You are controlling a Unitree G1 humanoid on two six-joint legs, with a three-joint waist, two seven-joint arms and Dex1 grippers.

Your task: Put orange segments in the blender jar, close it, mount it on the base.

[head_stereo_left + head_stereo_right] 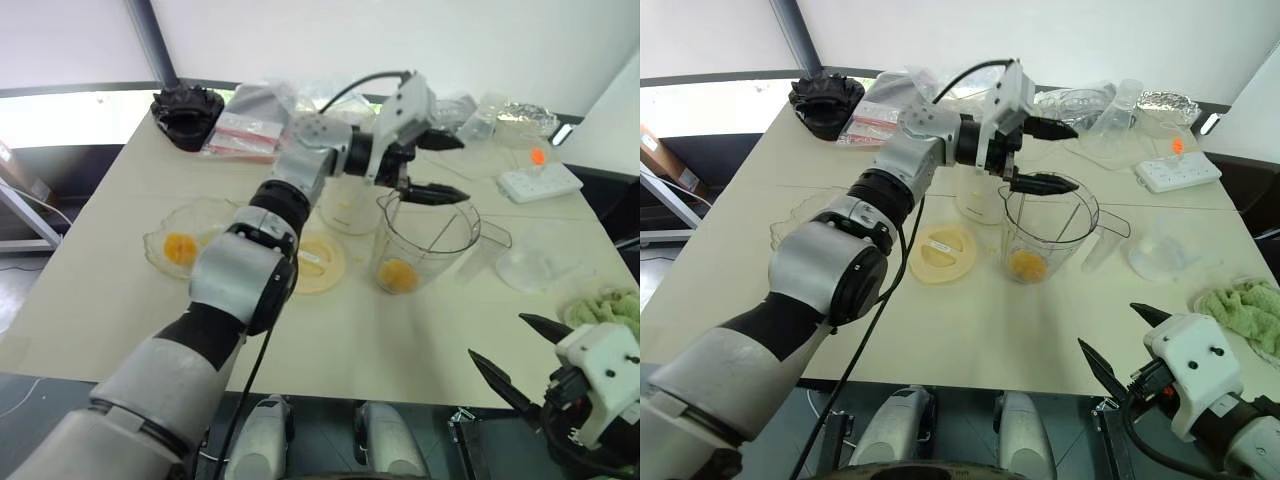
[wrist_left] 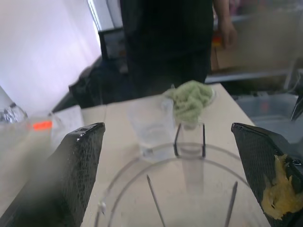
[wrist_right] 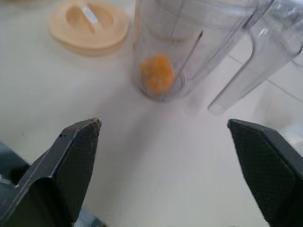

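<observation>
The clear blender jar (image 1: 428,240) stands upright mid-table with an orange segment (image 1: 398,275) at its bottom, also seen in the right wrist view as an orange segment (image 3: 157,75). More orange segments (image 1: 180,246) lie in a shallow glass bowl (image 1: 205,215) to the left. My left gripper (image 1: 438,167) hangs open just over the jar's rim, empty, with a smear of orange pulp (image 2: 279,194) on one finger. The cream base (image 1: 345,208) sits right behind the jar. My right gripper (image 1: 520,350) is open and empty near the table's front right edge.
A flat cream lid (image 1: 318,262) lies left of the jar. A green cloth (image 1: 605,305), a clear dish (image 1: 540,265) and a white power strip (image 1: 540,180) are to the right. Packets (image 1: 245,135) and a black object (image 1: 187,112) sit at the back. A person (image 2: 165,42) stands beyond the table.
</observation>
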